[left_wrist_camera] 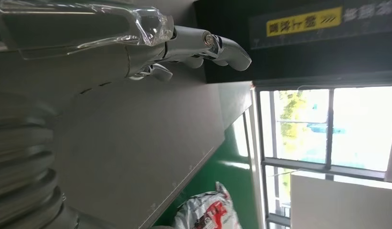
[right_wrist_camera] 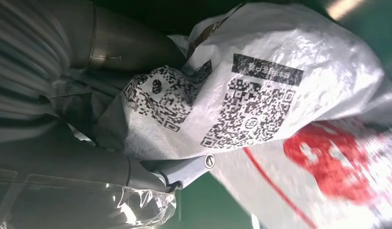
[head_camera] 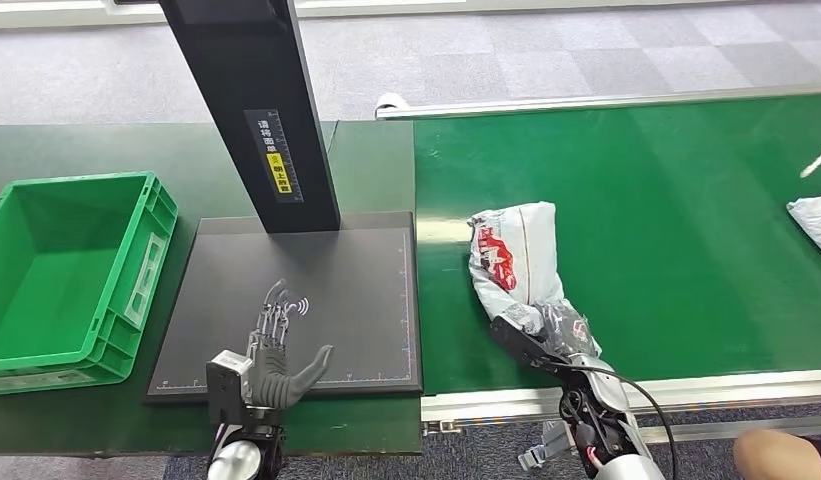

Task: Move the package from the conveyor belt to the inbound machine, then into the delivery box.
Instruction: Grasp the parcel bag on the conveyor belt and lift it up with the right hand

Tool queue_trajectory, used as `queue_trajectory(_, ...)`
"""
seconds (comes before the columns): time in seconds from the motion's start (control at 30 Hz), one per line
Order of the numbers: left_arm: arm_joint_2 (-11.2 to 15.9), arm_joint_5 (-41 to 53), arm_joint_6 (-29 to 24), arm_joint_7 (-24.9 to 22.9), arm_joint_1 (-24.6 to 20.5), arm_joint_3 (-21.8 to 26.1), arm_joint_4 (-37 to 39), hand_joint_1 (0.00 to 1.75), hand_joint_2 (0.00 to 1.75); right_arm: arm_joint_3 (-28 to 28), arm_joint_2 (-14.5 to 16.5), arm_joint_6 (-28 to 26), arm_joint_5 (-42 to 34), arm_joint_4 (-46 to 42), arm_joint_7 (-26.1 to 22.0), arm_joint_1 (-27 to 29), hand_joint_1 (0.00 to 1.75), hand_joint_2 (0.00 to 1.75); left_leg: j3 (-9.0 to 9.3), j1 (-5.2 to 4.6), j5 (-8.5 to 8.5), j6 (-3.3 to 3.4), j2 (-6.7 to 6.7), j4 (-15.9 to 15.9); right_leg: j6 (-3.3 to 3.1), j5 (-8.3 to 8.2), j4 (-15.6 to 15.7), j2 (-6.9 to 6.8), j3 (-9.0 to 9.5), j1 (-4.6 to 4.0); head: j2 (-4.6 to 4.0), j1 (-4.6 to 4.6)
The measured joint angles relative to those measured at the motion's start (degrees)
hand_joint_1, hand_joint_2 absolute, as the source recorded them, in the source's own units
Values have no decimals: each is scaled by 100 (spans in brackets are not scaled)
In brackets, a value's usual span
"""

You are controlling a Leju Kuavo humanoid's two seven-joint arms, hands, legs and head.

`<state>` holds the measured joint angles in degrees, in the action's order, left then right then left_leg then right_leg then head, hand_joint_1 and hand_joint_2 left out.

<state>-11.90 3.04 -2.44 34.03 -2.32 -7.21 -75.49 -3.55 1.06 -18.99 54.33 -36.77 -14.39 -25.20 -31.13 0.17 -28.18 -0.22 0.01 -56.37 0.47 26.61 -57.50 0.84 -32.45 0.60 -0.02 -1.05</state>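
Note:
A white plastic package (head_camera: 516, 250) with red print lies on the green conveyor belt (head_camera: 676, 200), close to its near edge. My right hand (head_camera: 543, 337) grips the package's crumpled near end. In the right wrist view the package (right_wrist_camera: 260, 95) shows its QR labels, pinched between the thumb and a finger (right_wrist_camera: 184, 171) of my right hand (right_wrist_camera: 84, 157). My left hand (head_camera: 276, 355) hovers with its fingers apart and nothing in it over the near part of the inbound machine's dark plate (head_camera: 356, 290). The left wrist view shows that left hand (left_wrist_camera: 136, 47), with the package (left_wrist_camera: 208, 210) beyond the plate.
The machine's black column (head_camera: 256, 100) rises from the back of the plate. A green delivery crate (head_camera: 136, 290) stands left of the plate. Another white package (head_camera: 816, 220) lies at the belt's right edge. Part of a person (head_camera: 781, 455) shows at the lower right.

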Motion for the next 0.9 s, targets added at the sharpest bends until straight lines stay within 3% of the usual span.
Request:
queue_trajectory(0.2, 76, 26, -51, -3, 256, 135, -764, 0, 175, 70, 31, 213, -406, -1337, -53, 438, 171, 175, -14, -1, 0, 0, -1, 0, 0, 0, 0, -1, -12, 1, 0, 1)
queue_trajectory(0.53, 101, 69, -91, 51, 374, 193, -1135, 0, 175, 115, 31, 196, -476, -2084, -141, 686, 169, 175, -14, -1, 0, 0, -1, 0, 0, 0, 0, -1, -13, 1, 0, 0)
queue_trajectory(0.7, 154, 323, -200, 275, 542, 297, -1631, 0, 175, 315, -18, 207, -760, -3156, -319, 1030, 160, 175, -22, -1, 0, 0, -1, 0, 0, 0, 0, -1, -24, 1, 0, -1)
queue_trajectory(0.9, 263, 626, -199, 410, 411, 449, -2025, 0, 175, 753, -203, 996, -1443, -4364, -571, 1249, 162, 175, -28, -1, 1, 0, 1, 0, 0, 0, 0, 0, -28, 1, 0, 1)
